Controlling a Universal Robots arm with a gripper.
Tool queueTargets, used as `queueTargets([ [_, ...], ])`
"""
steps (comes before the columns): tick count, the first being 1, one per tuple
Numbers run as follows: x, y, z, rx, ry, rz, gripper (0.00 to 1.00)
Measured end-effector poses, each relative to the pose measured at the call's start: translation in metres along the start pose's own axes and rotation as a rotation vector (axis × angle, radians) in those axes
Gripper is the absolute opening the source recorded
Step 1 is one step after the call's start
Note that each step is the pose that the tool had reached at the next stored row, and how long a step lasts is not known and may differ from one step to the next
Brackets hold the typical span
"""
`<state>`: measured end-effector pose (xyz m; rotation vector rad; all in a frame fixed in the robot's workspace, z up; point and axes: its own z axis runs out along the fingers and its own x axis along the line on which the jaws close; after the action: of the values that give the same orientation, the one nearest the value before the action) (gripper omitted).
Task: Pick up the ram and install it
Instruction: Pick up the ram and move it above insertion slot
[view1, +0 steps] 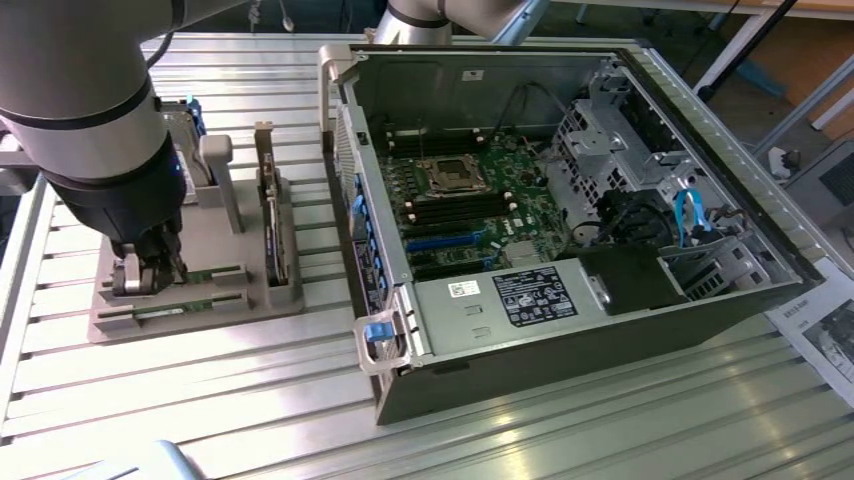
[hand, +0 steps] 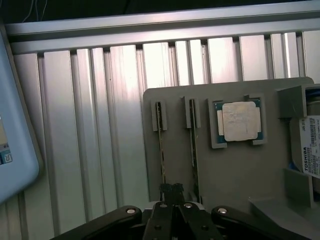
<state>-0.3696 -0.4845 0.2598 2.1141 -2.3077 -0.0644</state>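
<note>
**Obscured or unclear.** In the exterior view the arm (view1: 94, 130) hides the ten o'clock part of the grey fixture tray (view1: 120, 325). The end effector (view1: 144, 280) is dark against the tray, so its fingertips are hard to separate there. In the wrist view the hard drive (hand: 311, 150) is cut off at the frame edge, as is a pale blue object (hand: 15, 130). Whether the fingertips touch either green stick cannot be determined.

**Arm pose.** The arm descends steeply from eleven o'clock in the exterior view. The end effector points down over the tray's seven o'clock end. Its fingers are clenched together (no gap visible in the wrist view), and nothing can be seen held between them.

**Containers and contents.** The tray lies on the slatted metal table (view1: 200, 400), at nine o'clock of the open computer case (view1: 507, 370).
- The ram (hand: 161, 150) stands on edge in a tray slot, with one end just beside the end effector (hand: 172, 188).
- A second stick (hand: 193, 140) stands in the parallel slot just beside it. The fingertips sit between the two.
- The silver processor chip (hand: 241, 121) lies flat in a square recess next to the second stick.
- An expansion card (view1: 274, 235) stands upright along the tray's three o'clock edge.

The case holds a green motherboard (view1: 494, 200).
</note>
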Motion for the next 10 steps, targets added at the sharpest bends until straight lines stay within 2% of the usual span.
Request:
queueTargets([
  [10, 0.0043, 0.0001, 0.0104, 0.0, 0.0, 0.0, 0.1],
])
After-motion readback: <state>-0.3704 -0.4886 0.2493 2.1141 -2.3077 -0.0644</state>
